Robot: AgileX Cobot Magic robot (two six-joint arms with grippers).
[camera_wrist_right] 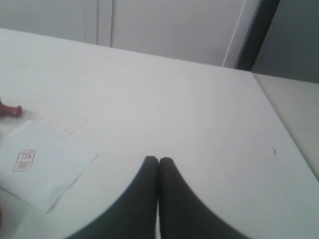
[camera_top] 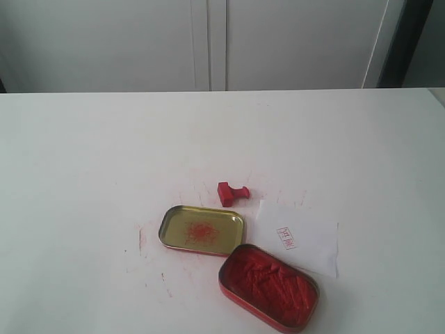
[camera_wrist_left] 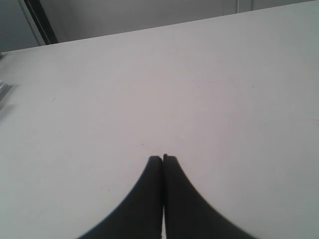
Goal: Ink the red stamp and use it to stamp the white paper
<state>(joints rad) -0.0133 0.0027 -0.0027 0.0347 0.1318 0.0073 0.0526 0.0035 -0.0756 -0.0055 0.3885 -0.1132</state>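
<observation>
Your stamp [camera_top: 232, 193] lies on its side on the table [camera_top: 83, 153], just above the lid [camera_top: 201, 229] in the exterior view and near the paper's [camera_top: 299, 240] corner. Its long axis runs across that view, handle pointing right. Both grippers are clenched on nothing. The left [camera_wrist_left: 163, 158] faces only bare table, while the right [camera_wrist_right: 159, 159] has the paper and the stamp's handle in sight. So the right arm looks nearer; you'd need to open it first.
</observation>
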